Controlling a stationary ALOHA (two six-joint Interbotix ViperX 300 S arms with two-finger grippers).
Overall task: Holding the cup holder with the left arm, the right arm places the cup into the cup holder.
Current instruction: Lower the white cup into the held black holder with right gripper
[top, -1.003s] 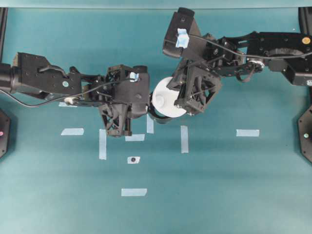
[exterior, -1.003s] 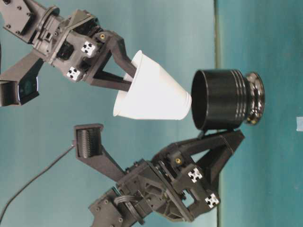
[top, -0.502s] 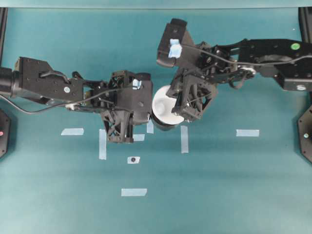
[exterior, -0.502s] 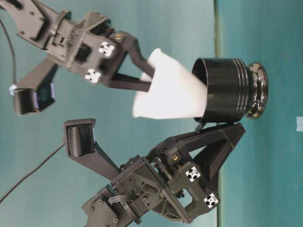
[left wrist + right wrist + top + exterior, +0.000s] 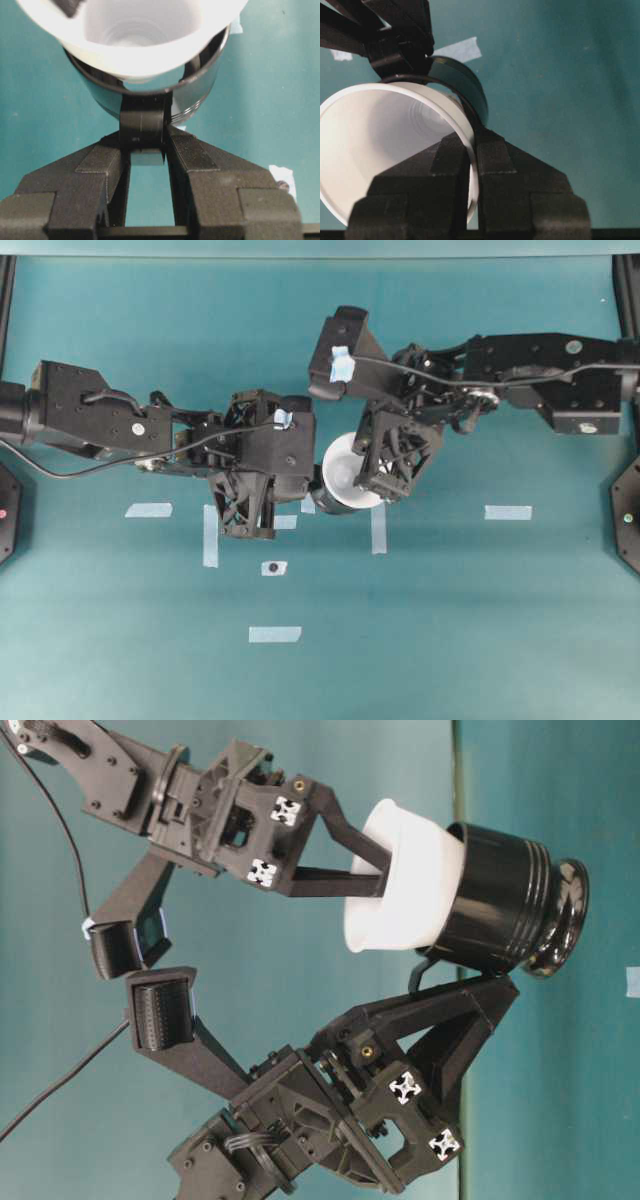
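The glossy black cup holder (image 5: pixel 510 915) is held above the teal table and leans a little. My left gripper (image 5: pixel 143 142) is shut on its small black handle tab (image 5: pixel 142 127), also in the table-level view (image 5: pixel 440 988). The white cup (image 5: pixel 405 880) sits tilted with its lower part inside the holder's mouth and its rim outside. My right gripper (image 5: pixel 474 145) is shut on the cup's rim (image 5: pixel 470 150), one finger inside and one outside. From overhead the cup (image 5: pixel 340 472) covers most of the holder (image 5: pixel 325 504), between the left gripper (image 5: pixel 310 482) and the right gripper (image 5: pixel 368 478).
Pale blue tape strips lie on the table: one at the right (image 5: pixel 508 512), one at the left (image 5: pixel 148 510), one at the front (image 5: pixel 275 634), and upright ones near the holder (image 5: pixel 378 530). A small dark mark (image 5: pixel 271 567) sits on a tape patch.
My right gripper has carried the cup from just outside the holder's mouth down into it. The holder now leans slightly. My left gripper has kept its hold on the tab.
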